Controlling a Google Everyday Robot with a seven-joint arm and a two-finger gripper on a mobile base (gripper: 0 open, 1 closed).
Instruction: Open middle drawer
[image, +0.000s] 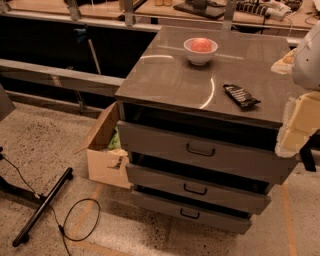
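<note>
The grey metal cabinet (210, 65) has three drawers stacked in its front. The middle drawer (165, 181) has a mid-height grey front with a small dark loop handle (195, 189) at its centre. Its front sits about in line with the drawers above and below, and a dark gap shows above it. My gripper (299, 125) is at the right edge of the view, a cream and white shape beside the cabinet's right front corner. It is higher than the cabinet top and well right of the middle drawer's handle, touching nothing I can see.
On the cabinet top stand a white bowl (200, 51) with a pink fruit and a dark snack bar (241, 96). An open cardboard box (105, 150) sits on the floor against the cabinet's left side. A black stand leg and cable (42, 207) lie at the front left.
</note>
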